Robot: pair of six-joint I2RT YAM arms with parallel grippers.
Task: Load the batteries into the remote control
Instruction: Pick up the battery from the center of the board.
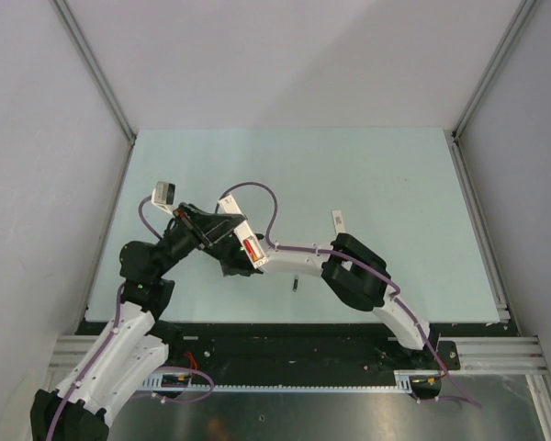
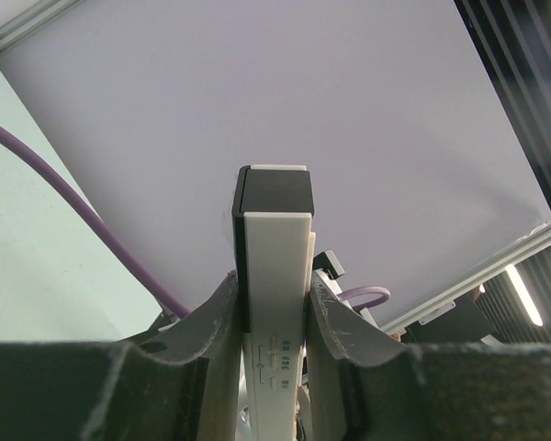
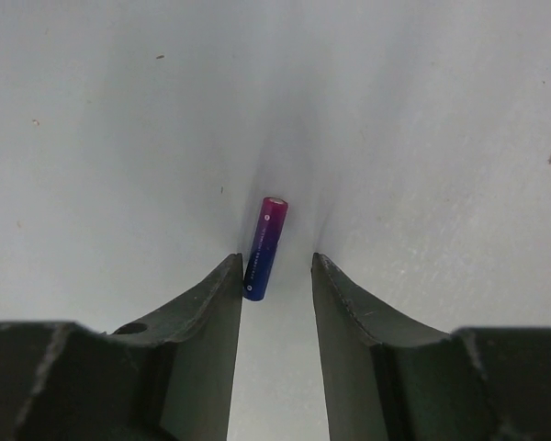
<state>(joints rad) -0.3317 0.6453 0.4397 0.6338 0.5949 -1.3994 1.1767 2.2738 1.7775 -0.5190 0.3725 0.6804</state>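
Top view: arms meet left of centre; a dark battery (image 1: 295, 285) lies to their right on the table (image 1: 395, 184)
Left wrist: left gripper (image 2: 274, 294) clamped on the remote (image 2: 275, 257); steadying it for loading, we judge
Right wrist: right gripper (image 3: 277, 271) fingers apart, a blue battery (image 3: 264, 248) at their tips; we expect a pinch

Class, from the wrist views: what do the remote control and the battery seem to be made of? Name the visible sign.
Remote control: likely moulded plastic, matte white with a black end cap; even colour, crisp edges. Battery: smooth wrap with a slight sheen, blue fading to magenta; probably film over metal, though no metal clearly shows.
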